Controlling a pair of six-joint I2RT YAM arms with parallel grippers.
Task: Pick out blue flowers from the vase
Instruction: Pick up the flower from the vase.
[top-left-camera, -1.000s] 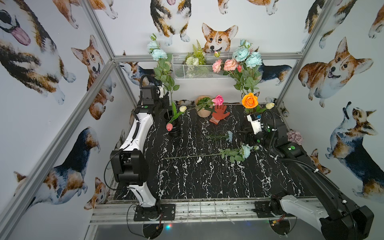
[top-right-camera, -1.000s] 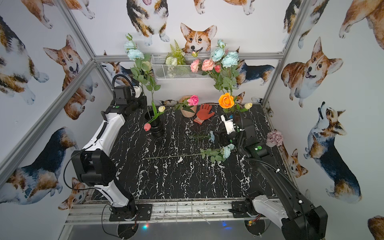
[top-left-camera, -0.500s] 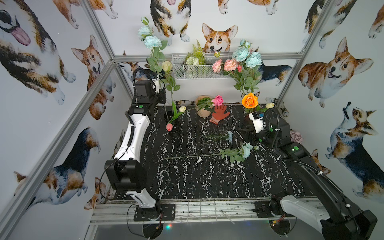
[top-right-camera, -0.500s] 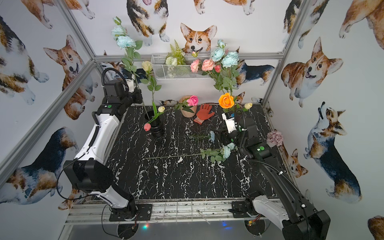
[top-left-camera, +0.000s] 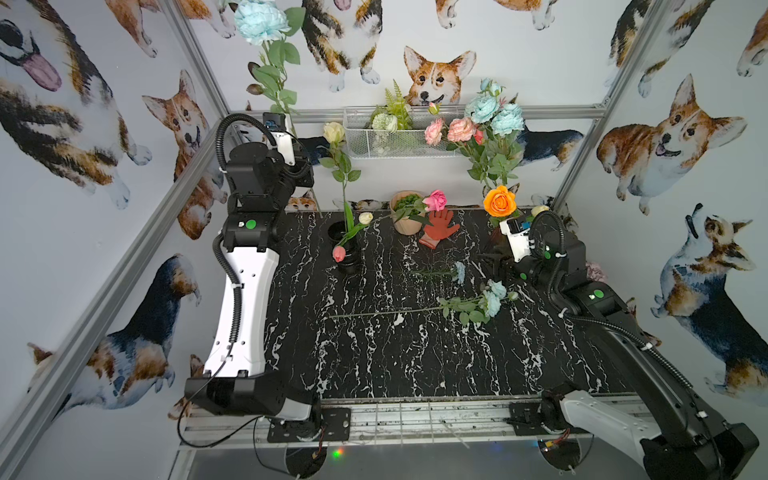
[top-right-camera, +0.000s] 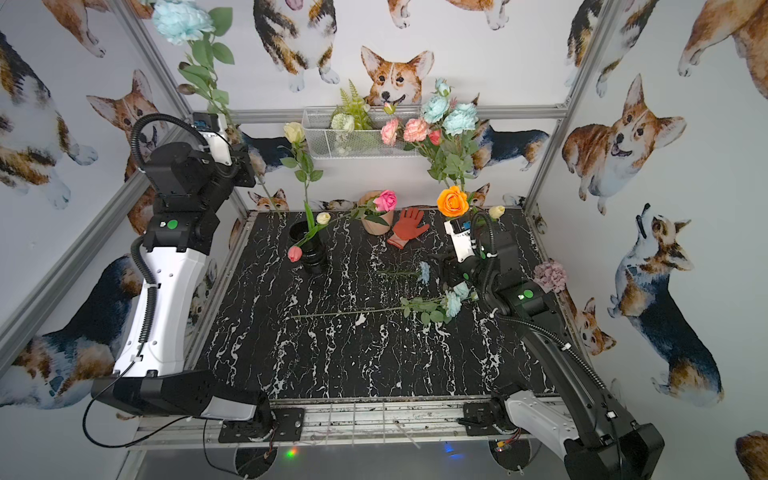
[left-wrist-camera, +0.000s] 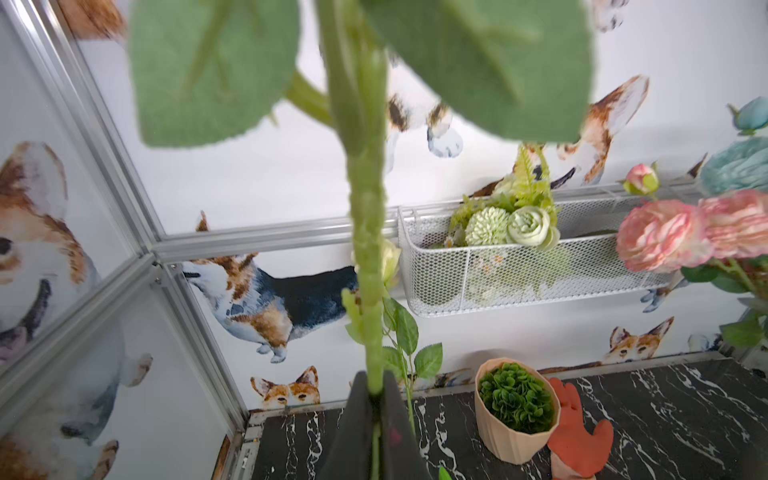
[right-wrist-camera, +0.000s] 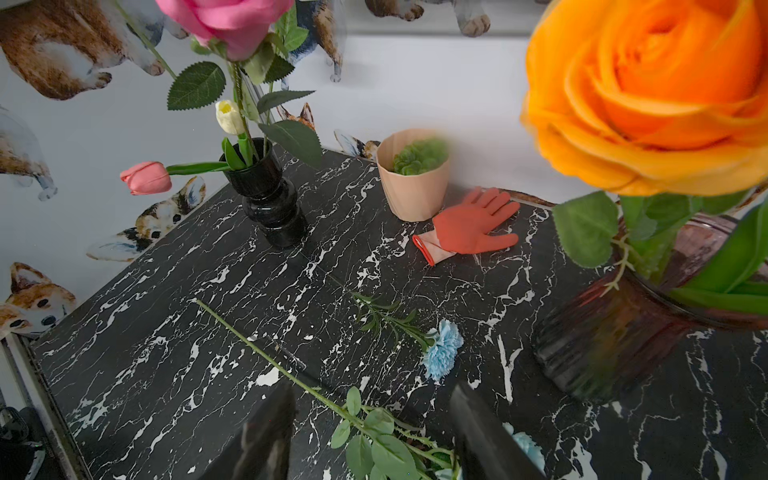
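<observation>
Left hand (left-wrist-camera: 376, 399) pinches a blue flower (top-left-camera: 259, 18) by its stem, held high, likely to clear the black vase (top-left-camera: 347, 245); right hand (right-wrist-camera: 374, 415) hangs open, empty.

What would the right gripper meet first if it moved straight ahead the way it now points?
Probably the leafy stem of the pale blue flower lying on the table: the open right gripper points down at it, though depth is unclear.

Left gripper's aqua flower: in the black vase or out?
Out. The left gripper is shut on the aqua flower, held high; in both top views its stem end hangs apart from the black vase.
</observation>
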